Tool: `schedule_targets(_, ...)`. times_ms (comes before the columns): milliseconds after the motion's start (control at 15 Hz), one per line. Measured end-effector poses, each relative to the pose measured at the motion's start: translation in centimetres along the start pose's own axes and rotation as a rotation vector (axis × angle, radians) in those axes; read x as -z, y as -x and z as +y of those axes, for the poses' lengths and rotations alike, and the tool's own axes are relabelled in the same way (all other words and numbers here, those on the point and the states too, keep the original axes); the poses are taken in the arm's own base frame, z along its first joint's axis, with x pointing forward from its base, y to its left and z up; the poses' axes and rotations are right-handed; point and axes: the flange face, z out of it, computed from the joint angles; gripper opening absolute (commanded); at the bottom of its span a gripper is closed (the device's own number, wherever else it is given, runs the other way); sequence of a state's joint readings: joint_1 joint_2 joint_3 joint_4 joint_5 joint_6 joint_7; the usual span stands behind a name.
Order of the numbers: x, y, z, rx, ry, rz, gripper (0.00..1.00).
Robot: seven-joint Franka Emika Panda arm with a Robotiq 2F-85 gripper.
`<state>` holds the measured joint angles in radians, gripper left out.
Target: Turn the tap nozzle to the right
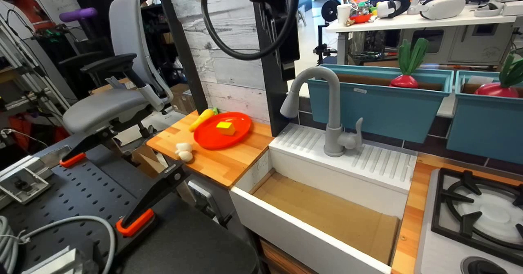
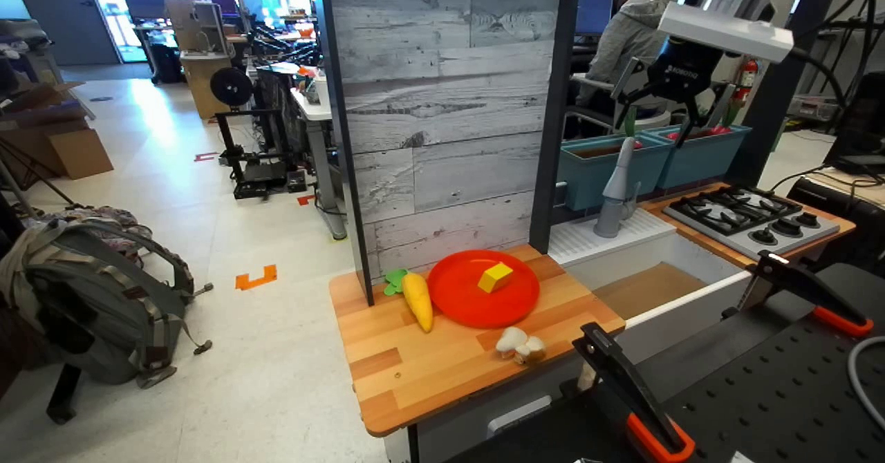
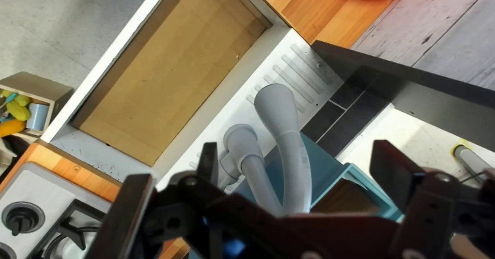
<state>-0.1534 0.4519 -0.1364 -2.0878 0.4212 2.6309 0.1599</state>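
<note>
The tap nozzle (image 1: 334,102) is a matte grey gooseneck at the back of the white sink (image 1: 302,241). In an exterior view its spout head hangs to the left, over the ribbed drainboard, not over the basin. In the other picture angle the nozzle (image 2: 617,176) has its head towards the camera. The short grey lever handle (image 1: 358,130) is beside its base. My gripper (image 2: 650,135) is open and empty above the nozzle, fingers pointing down. In the wrist view the nozzle (image 3: 296,154) shows between the spread fingers (image 3: 297,150); I see no contact.
A dark post (image 1: 274,94) and grey wood panel (image 1: 237,69) stand left of the tap. Teal planters (image 1: 372,110) hang close behind it. A stove (image 1: 427,225) is to the right. A red plate (image 1: 208,139) with a yellow block lies on the wooden counter, beside a carrot and mushrooms.
</note>
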Motion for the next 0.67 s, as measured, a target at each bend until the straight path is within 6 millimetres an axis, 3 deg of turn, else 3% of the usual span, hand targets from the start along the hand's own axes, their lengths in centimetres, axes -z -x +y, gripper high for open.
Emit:
schedule_targets(400,-3.1,-1.5,-0.5,-0.012,0.020,-0.008,1.00)
schedule_targets(467,-3.5,-1.8,-0.6,-0.017,0.021,-0.007,0.75)
schedule_targets(533,-3.8,-2.0,-0.7,-0.022,0.022,-0.005,0.72)
schedule_targets(667,-4.3,-2.5,-1.0,-0.025,0.023,-0.003,0.56)
